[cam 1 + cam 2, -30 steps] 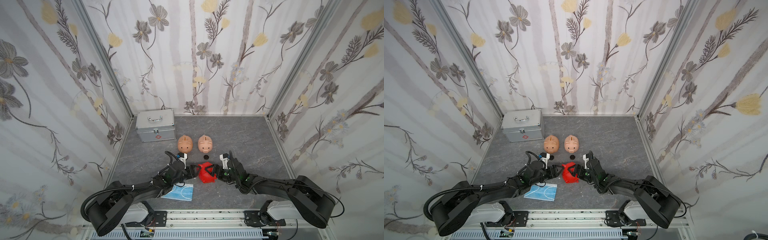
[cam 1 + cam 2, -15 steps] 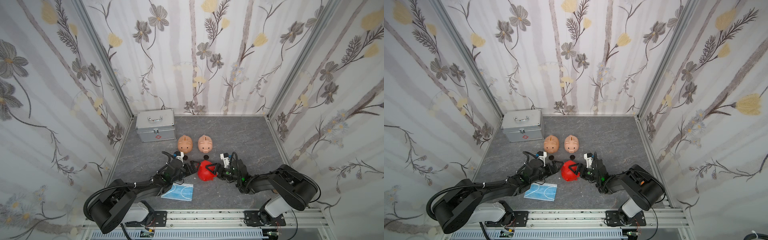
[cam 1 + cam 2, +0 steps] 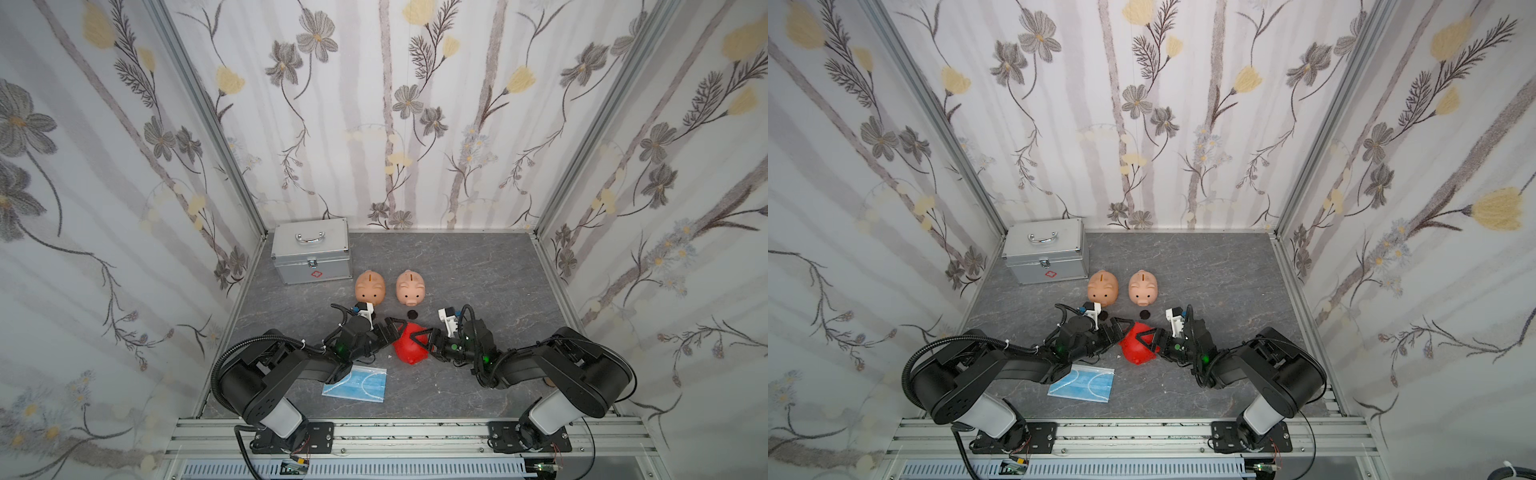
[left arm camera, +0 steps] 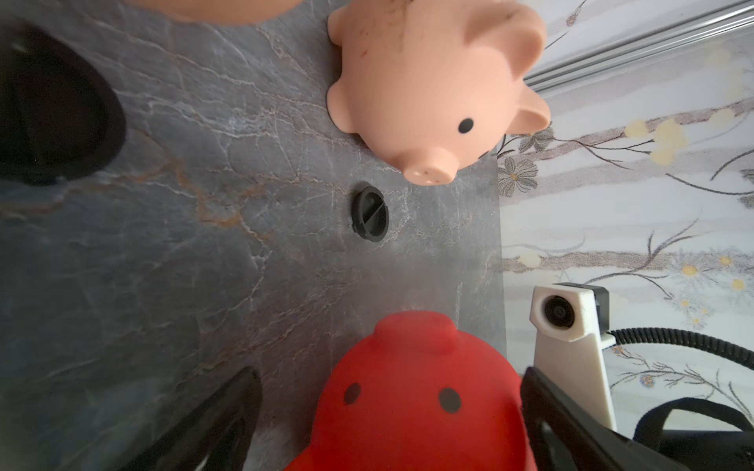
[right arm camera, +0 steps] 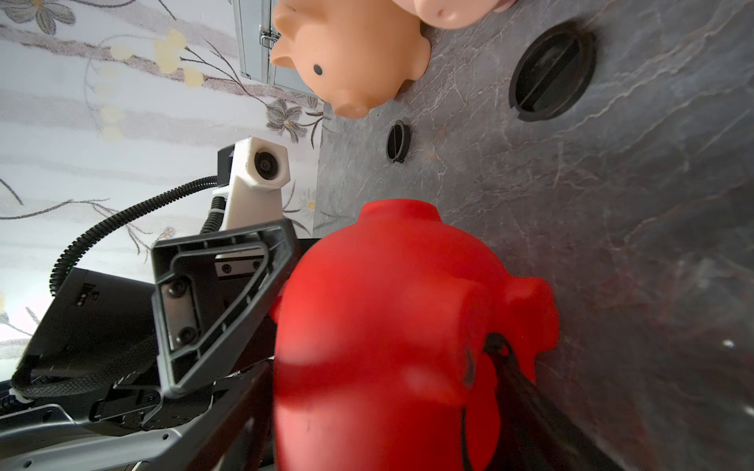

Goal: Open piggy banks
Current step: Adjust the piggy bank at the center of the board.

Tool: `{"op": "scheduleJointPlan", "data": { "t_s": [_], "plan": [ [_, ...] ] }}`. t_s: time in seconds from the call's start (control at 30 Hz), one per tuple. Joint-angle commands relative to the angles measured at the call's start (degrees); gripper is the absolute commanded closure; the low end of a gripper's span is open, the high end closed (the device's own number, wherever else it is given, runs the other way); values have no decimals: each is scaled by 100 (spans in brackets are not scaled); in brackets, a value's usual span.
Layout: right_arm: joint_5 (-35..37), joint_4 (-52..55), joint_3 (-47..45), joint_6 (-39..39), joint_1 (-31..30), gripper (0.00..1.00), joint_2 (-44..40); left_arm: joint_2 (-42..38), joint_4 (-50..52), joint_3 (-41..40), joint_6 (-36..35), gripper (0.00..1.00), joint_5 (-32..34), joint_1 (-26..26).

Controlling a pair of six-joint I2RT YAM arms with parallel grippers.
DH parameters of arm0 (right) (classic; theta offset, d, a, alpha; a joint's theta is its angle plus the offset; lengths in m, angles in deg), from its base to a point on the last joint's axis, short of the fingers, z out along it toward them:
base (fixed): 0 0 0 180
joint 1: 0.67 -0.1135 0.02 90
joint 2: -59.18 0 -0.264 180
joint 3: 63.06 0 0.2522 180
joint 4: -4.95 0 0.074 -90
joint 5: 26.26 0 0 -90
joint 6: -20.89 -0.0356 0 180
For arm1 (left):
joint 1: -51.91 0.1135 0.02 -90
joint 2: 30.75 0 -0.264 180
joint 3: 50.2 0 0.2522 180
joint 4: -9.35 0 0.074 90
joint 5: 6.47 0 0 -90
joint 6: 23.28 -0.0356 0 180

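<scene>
The bright red plastic piggy bank (image 3: pixel 405 353) is clamped only by your black right gripper (image 3: pixel 423 343) at three o'clock, while the left gripper (image 3: pixel 390 329) at nine has just sprung apart, plug probably still in.

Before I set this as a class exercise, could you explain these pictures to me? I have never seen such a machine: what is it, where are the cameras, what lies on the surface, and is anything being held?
These are two robot arms mounted at the front edge of a table, each ending in a two-fingered gripper. Two pictures look down from overhead and are nearly alike. The two close-ups come from cameras on the arms' wrists.

On the grey table are a silver case, two pink piggy banks, two loose black plugs, a blue face mask and a red piggy bank.

The right gripper grasps the red piggy bank. The left gripper is open beside it and holds nothing.
</scene>
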Motion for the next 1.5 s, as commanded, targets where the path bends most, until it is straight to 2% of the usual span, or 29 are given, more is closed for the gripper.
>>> {"op": "scheduleJointPlan", "data": {
  "t_s": [0.0, 0.57, 0.87, 1.07, 1.3, 1.47],
  "plan": [
    [224, 548, -14, -22, 7, 15, 56, -67, -331, 15, 77, 0, -32, 4],
    [474, 197, -177, -614, -90, 19, 91, -90, -183, -65, 205, 0, 184, -101],
    [516, 160, -176, -764, -123, 19, 147, 279, -640, -21, 340, 0, 111, -196],
    [505, 115, -173, -791, -132, 19, 195, 292, -675, -27, 336, 11, 121, -198],
    [478, 74, -144, -760, -141, 18, 196, 278, -681, -34, 322, 18, 138, -198],
    [638, 448, -87, -303, -132, 7, -437, 148, -470, -17, 226, 19, 192, -198]
  ]
}}
